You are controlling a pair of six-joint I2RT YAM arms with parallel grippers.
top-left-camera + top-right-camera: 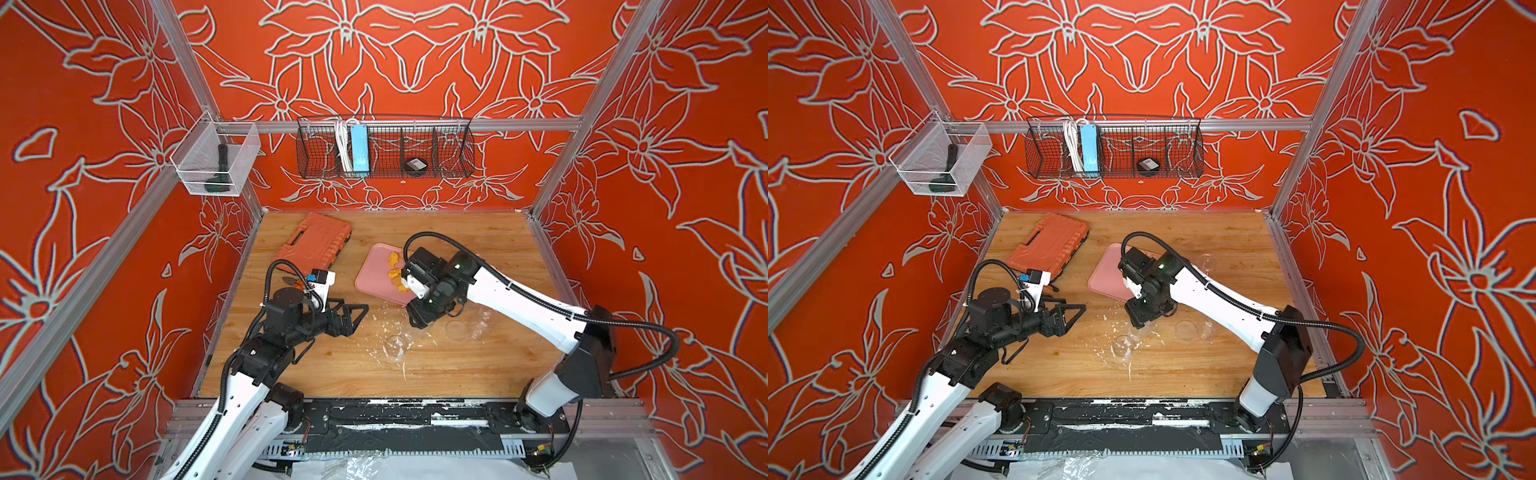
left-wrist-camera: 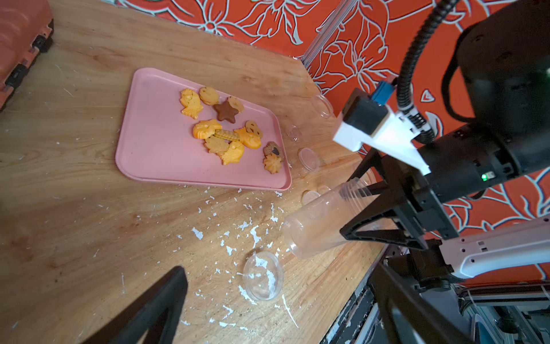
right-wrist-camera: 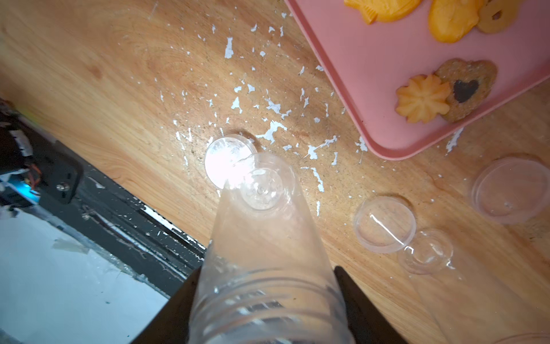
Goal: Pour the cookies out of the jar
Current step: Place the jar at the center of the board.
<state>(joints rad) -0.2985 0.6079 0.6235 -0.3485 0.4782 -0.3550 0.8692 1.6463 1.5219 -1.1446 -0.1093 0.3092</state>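
**Empty jar in the right gripper, cookies on the tray**

Top views: the left gripper (image 1: 358, 320) hangs over the table (image 1: 478, 374), its jaws spread wide and holding nothing. The right gripper (image 1: 417, 322) points down beside the pink tray (image 1: 374, 270).

Left wrist view: the cookies (image 2: 220, 131) lie on the tray. The right gripper is clamped on the threaded neck of the clear jar (image 2: 315, 229), which is tilted with its base low.

Right wrist view: the jar is empty, with its base near a clear lid (image 3: 223, 158).
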